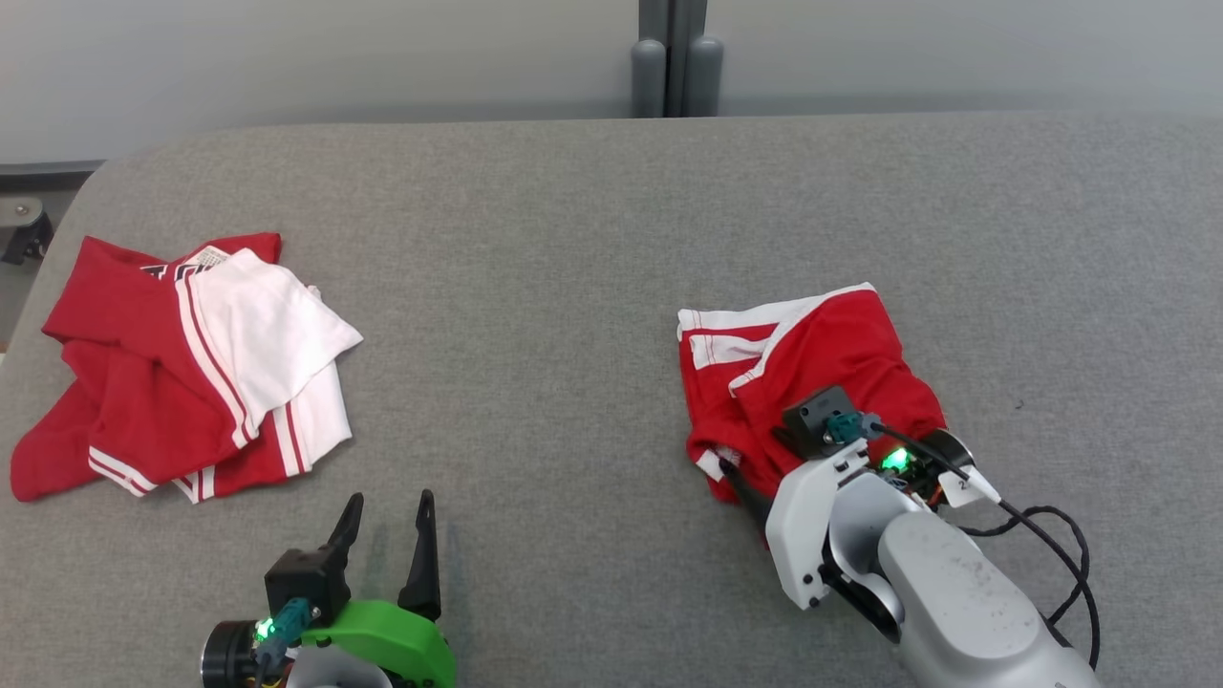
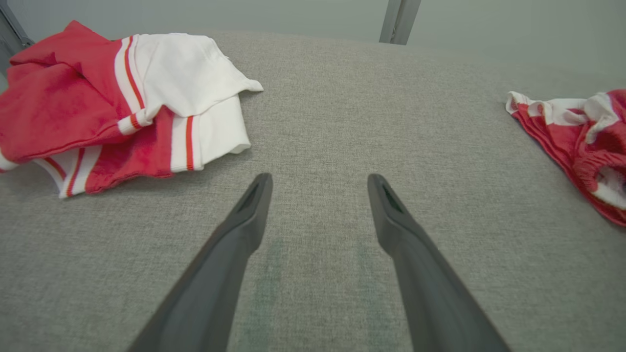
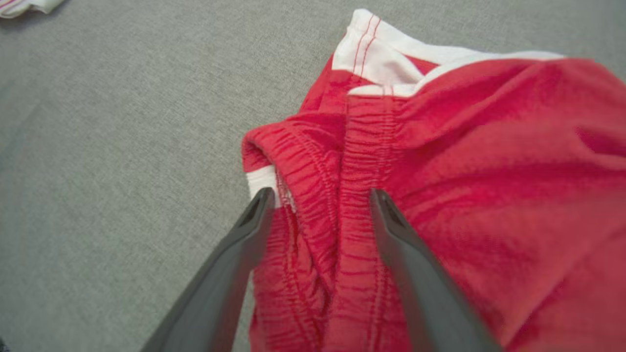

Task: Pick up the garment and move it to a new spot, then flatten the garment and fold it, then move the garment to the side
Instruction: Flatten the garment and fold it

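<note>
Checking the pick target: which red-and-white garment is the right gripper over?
The red shorts, elastic waistband straddled by the open right gripper; the shirt lies far left.

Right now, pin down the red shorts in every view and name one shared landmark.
Head view: red shorts right of centre.
Left wrist view: shorts at the right edge.
Right wrist view: shorts centre-right, waistband at the open right gripper.
Shared landmark: red-and-white garment, left side in all.

Soft cloth garment [image 1: 831, 368] lies on matt, coarse-woven tabletop [image 1: 573, 239].
</note>
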Motion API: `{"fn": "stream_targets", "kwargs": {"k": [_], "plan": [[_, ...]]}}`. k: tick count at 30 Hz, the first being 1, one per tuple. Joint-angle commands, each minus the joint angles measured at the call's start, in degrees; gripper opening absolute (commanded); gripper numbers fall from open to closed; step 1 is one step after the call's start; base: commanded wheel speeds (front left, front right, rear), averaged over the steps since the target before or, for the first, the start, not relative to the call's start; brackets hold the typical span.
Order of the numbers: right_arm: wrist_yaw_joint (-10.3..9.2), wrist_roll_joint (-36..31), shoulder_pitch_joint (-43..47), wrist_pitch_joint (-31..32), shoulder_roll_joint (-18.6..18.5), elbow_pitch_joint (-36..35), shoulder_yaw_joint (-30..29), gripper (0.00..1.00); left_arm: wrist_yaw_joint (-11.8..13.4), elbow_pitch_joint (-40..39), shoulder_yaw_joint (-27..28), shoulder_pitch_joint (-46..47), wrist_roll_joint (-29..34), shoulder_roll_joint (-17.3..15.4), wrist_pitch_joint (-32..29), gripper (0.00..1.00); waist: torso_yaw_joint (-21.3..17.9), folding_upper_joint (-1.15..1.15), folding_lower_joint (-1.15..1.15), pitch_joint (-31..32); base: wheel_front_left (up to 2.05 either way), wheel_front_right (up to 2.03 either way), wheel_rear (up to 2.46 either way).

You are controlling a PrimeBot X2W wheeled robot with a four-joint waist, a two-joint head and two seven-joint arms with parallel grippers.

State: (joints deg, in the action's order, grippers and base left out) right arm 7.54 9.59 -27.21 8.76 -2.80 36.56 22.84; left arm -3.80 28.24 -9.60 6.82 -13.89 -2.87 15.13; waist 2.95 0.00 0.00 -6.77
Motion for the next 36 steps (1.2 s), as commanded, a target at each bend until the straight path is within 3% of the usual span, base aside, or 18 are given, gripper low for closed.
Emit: {"fn": "stream_targets", "kwargs": {"k": [1, 2, 4, 5, 8, 18, 29, 36], "plan": [[-0.11, -0.18, 1.20, 0.15, -0.24, -0.22, 0.11, 1.00, 0.28, -0.09, -0.03, 0.98, -0.13, -0.13, 0.01, 1.00, -0.15, 0.00, 0.00, -0.05, 0.00, 0.00, 0.00], [-0.11, -0.11, 1.47, 0.15, -0.24, -0.42, 0.13, 0.92, 0.27, -0.14, -0.05, 1.07, -0.19, -0.13, 0.01, 1.00, -0.18, 0.00, 0.00, -0.12, 0.00, 0.00, 0.00], [-0.11, 0.45, 2.05, 0.01, -0.24, -0.96, 0.39, 0.50, 0.22, -0.31, -0.11, 1.28, -0.31, -0.13, 0.01, 1.00, -0.17, 0.00, 0.00, -0.30, 0.00, 0.00, 0.00], [-0.11, 0.61, 2.13, -0.27, -0.24, -1.28, 0.36, 0.41, 0.19, -0.44, -0.17, 1.36, -0.33, -0.13, 0.02, 1.00, -0.13, 0.00, 0.00, -0.42, 0.00, 0.00, 0.00], [-0.11, 0.26, 2.01, -0.59, -0.24, -1.33, -0.15, 0.02, 0.00, -0.49, -0.15, 1.07, -0.13, -0.14, 0.01, 1.00, 0.01, 0.00, 0.00, -0.69, 0.00, 0.00, 0.00], [-0.11, -1.51, 1.36, -4.05, -0.28, 0.27, -4.57, 0.00, -0.59, 0.52, 0.20, 0.50, 0.01, -0.13, 0.01, 1.00, 0.82, 0.00, 0.00, -0.77, 0.00, 0.00, 0.00], [-0.11, -1.13, -0.66, -13.84, -0.23, -0.92, -9.31, 0.00, -1.01, -0.44, -0.06, 0.97, 0.80, -0.13, 0.02, 1.00, 0.32, 0.00, 0.00, -1.02, 0.00, 0.00, 0.00], [-0.11, 1.61, -3.76, -16.85, -0.21, 1.85, -8.04, 0.00, -1.57, -0.85, -1.15, 2.94, 1.08, -0.14, 0.01, 1.00, 1.57, 0.00, 0.00, -3.66, 0.00, 0.00, 0.00]]}}
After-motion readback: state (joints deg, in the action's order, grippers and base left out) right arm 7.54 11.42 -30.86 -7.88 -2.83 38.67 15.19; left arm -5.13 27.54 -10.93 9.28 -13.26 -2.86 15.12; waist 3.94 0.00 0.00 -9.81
